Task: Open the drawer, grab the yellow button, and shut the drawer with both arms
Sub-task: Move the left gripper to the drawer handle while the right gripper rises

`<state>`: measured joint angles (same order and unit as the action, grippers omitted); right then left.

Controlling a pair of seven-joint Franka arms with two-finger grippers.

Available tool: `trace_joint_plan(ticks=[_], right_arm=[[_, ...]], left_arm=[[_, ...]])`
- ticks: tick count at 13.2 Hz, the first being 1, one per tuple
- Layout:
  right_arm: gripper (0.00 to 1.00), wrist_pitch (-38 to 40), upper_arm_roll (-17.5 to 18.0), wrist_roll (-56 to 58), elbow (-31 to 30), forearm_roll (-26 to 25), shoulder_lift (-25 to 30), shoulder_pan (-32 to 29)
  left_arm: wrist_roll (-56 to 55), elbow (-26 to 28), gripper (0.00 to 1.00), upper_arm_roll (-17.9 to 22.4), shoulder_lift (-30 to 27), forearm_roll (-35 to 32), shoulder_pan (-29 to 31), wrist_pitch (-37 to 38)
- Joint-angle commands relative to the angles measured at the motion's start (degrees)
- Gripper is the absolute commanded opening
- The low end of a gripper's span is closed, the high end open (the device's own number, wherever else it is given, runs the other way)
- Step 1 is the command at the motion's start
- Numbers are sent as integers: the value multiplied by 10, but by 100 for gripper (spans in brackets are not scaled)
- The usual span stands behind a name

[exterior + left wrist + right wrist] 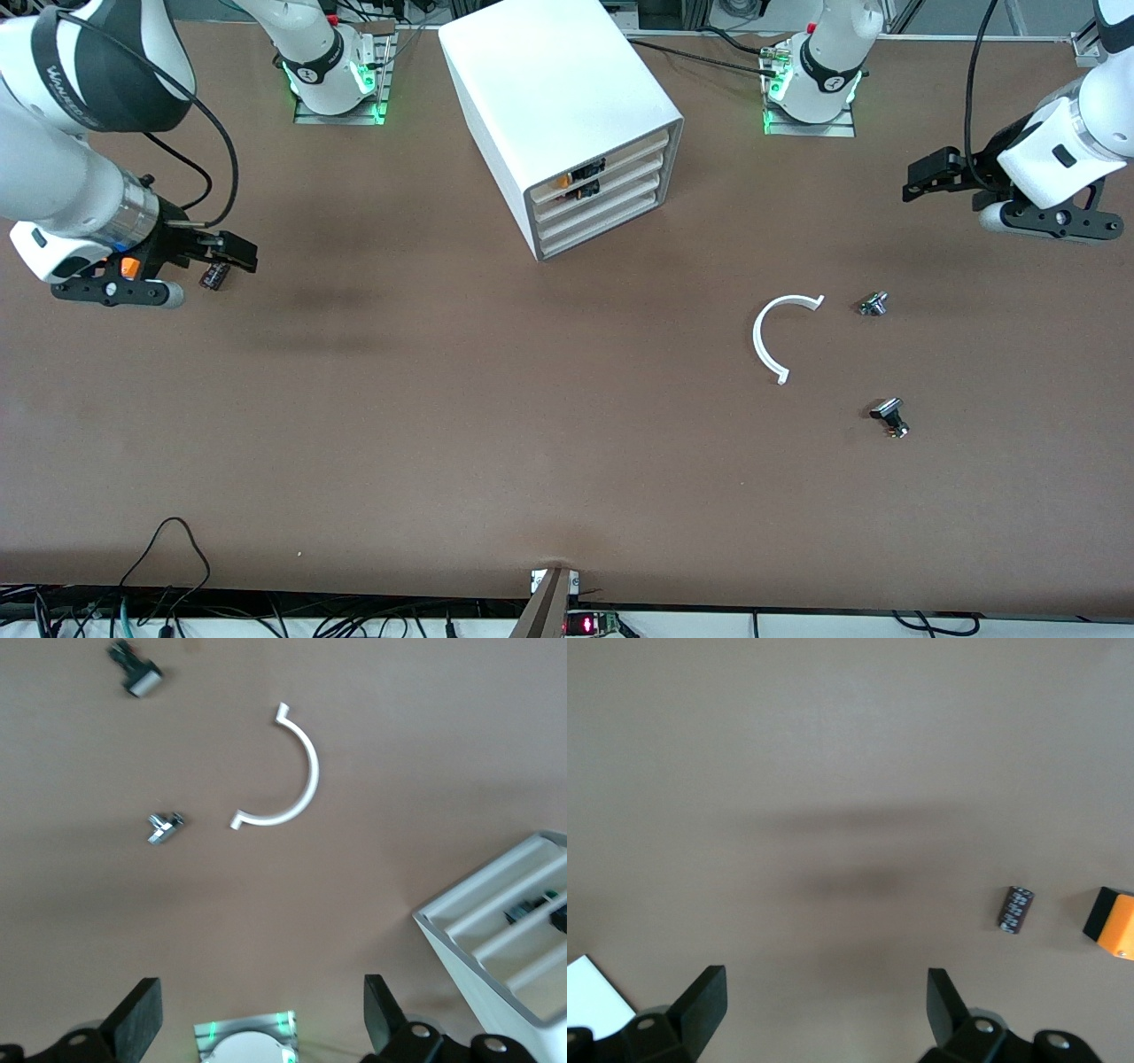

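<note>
The white cabinet (554,97) stands at the back middle of the table, its four drawers facing the front of the table. The top drawer (611,159) sits flush, shut. A small orange and black part, seemingly the button (562,182), shows in the slot at its front. My left gripper (917,180) hangs open and empty over bare table at the left arm's end; its wrist view (263,992) shows the cabinet (496,930). My right gripper (237,252) is open and empty (826,981) over the table at the right arm's end.
A white half-ring (772,335) (297,780), a small metal part (873,304) (165,827) and a black-capped metal-stemmed part (889,416) (135,672) lie toward the left arm's end. A dark cylinder (213,275) (1016,909) and an orange box (130,266) (1112,923) lie under the right arm.
</note>
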<state>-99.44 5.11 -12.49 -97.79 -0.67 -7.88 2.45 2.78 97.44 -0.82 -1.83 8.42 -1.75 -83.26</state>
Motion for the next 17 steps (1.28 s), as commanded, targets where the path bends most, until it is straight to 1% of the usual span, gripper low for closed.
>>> trace_joint_plan(ticks=[1,2,5,7,9,11,13,15,16,17], right_arm=[[100,-7,0,-39,23,5,-27,18],[100,-9,0,-52,37,5,-36,21],[100,-9,0,-91,55,5,-60,37],[100,-9,0,-114,68,6,-76,40],[100,-11,0,-121,74,7,-89,46],[100,-24,0,-122,79,12,-100,56],[100,-42,0,-129,91,13,-121,56],[100,-42,0,-145,107,16,-132,62],[100,-43,0,-149,109,16,-134,65],[100,-43,0,-157,109,16,-136,69]], left_arm=[[57,-18,100,1,17,52,-1,60],[77,-16,100,1,22,75,1,75],[139,4,100,0,40,130,1,79],[167,23,99,1,68,218,5,62],[187,35,99,1,96,284,5,47],[256,76,99,1,115,351,3,23],[352,138,99,1,124,414,1,-16],[386,183,99,-5,123,446,1,-43],[396,202,99,-13,123,475,1,-43],[398,215,99,-17,125,487,0,-44]])
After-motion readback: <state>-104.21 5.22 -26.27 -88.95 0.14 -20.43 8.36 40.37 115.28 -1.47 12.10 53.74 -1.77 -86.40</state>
